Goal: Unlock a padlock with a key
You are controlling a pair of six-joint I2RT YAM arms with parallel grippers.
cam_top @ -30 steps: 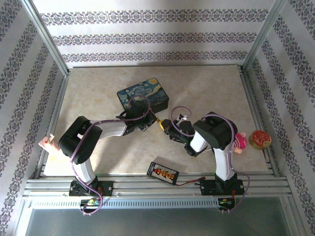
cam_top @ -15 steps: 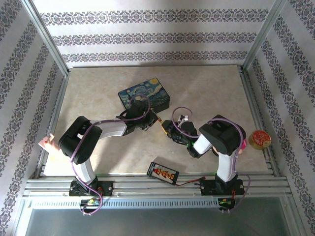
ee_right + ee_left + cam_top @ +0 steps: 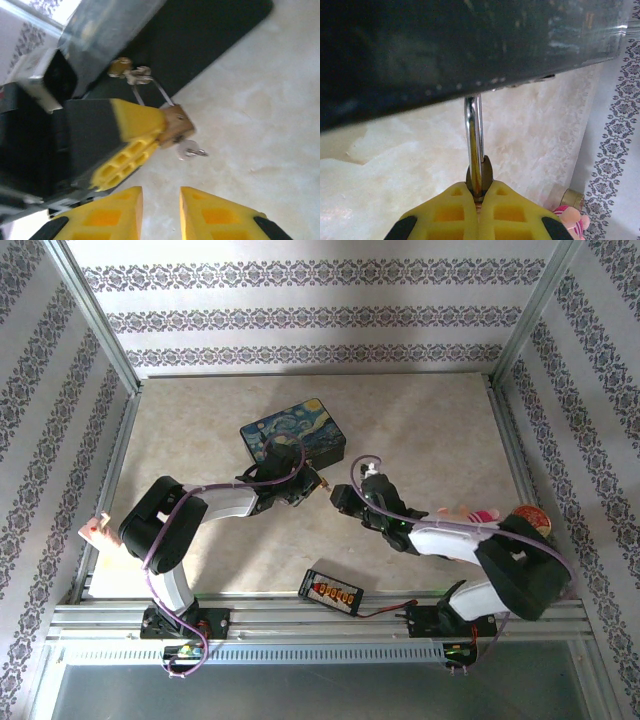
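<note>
The beige marbled table carries a dark blue swirly-painting box mid-table, a black strip with orange plugs near the front edge, and a round gold-red tin far right.

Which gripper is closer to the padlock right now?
Left. The left gripper is shut on the padlock, touching it. The right gripper is slightly open and apart from it, facing the key at the padlock's end.

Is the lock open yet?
Not clearly. Done: the left end effector grips the padlock, and the key seems to sit in its bottom. In hand: the slightly open right end effector hovers just short of the key. Still to do: pinch the key, turn it, free the shackle.
</note>
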